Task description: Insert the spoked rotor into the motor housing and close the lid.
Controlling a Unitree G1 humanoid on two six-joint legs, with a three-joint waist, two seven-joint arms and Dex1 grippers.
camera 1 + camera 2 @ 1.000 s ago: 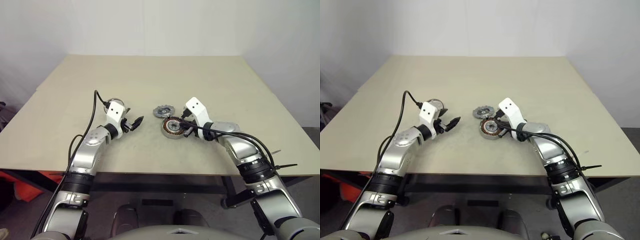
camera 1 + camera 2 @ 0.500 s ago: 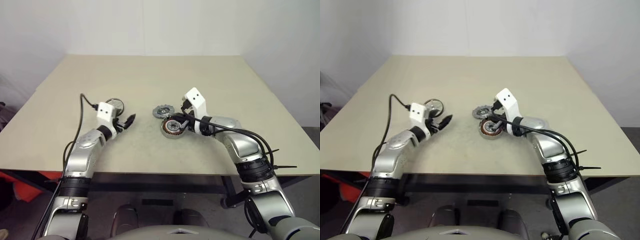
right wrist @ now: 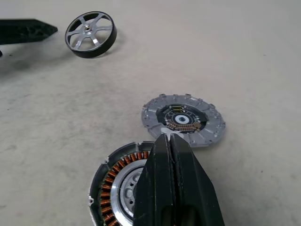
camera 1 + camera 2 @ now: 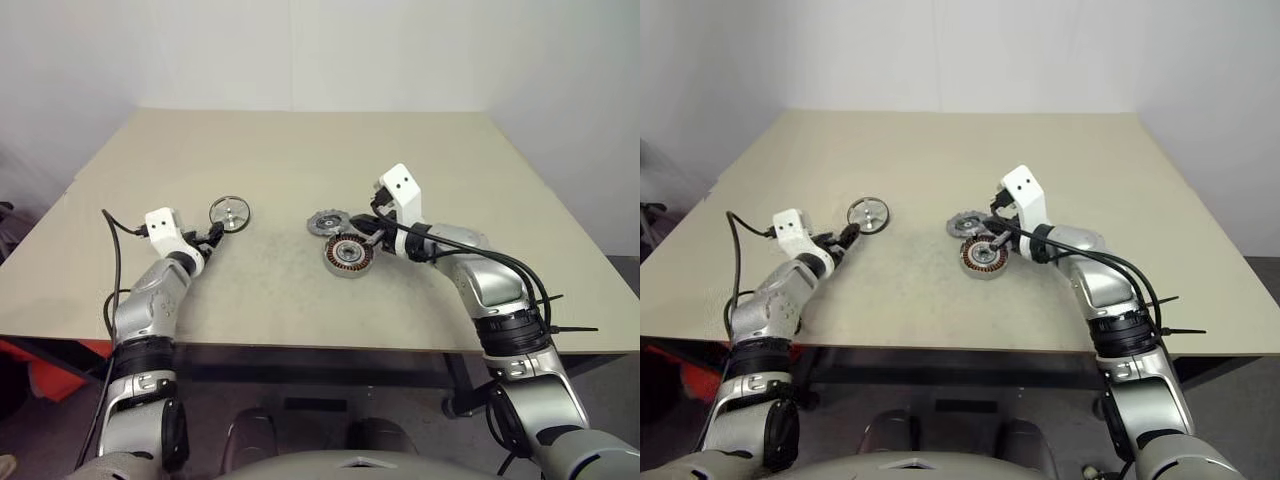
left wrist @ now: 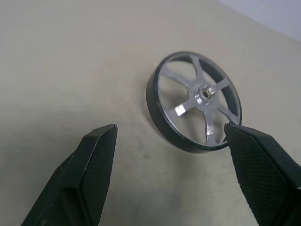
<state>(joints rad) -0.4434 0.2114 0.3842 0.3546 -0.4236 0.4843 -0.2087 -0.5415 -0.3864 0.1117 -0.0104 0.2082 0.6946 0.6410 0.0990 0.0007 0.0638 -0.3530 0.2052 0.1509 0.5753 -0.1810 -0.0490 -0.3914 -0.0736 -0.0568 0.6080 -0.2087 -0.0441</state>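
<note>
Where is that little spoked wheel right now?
The spoked rotor lies flat on the table's left side, just ahead of the open left claw.

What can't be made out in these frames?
- Housing: right wrist view, near side hidden behind the shut right gripper and cut by the edge.
- Rotor: left wrist view, whether the open left gripper's fingertip touches its rim.
- Lid: markings too small.

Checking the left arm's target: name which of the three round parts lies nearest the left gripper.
The spoked rotor, a dark ring with silver spokes, just ahead of the open left gripper. The motor housing and the flat grey disc lie by the right gripper.
</note>
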